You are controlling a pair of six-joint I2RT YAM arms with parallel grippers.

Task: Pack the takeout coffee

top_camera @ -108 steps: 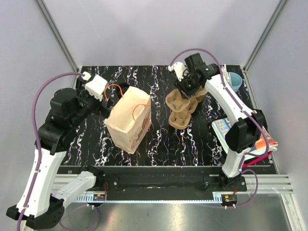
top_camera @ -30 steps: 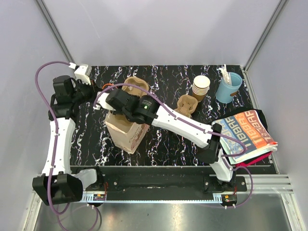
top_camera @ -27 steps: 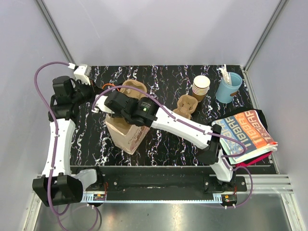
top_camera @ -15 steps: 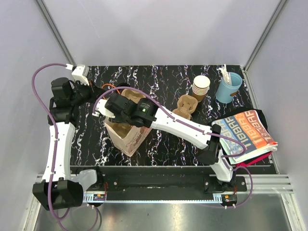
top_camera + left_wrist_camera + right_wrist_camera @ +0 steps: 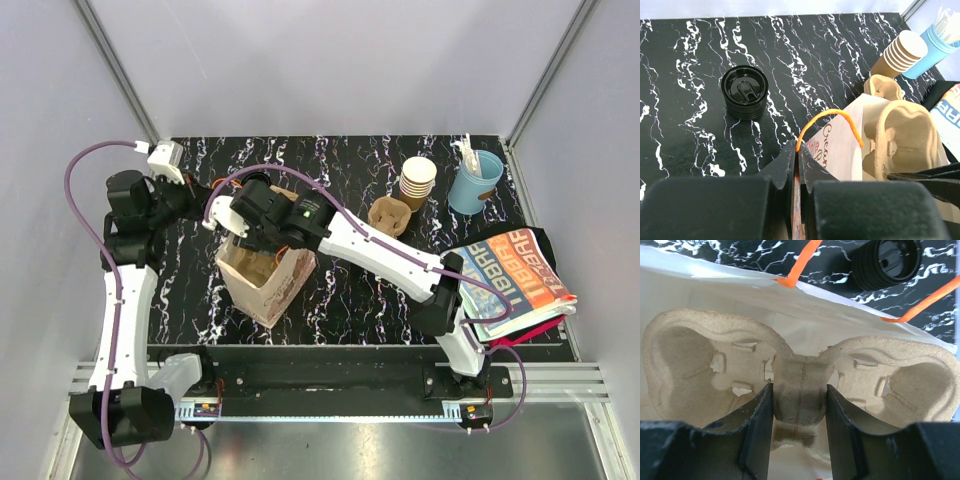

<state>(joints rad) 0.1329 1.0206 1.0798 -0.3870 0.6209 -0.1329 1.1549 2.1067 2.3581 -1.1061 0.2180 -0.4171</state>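
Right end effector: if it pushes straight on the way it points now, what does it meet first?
The right end effector grips the cup carrier by its centre. Straight on lies the inside of the paper bag, probably its floor, though depth is unclear.

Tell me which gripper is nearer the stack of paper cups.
Right. The right gripper holds the cup carrier in the mouth of the paper bag, left of the stack of paper cups; the left gripper pinches the bag's orange handle farther left.

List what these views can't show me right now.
- Bag bottom: right wrist view, covered by the cup carrier.
- Bag mouth: top view, mostly under the right arm.
- Single lidded coffee cup: seen in no view.
- Blue cup contents: top view, too small.
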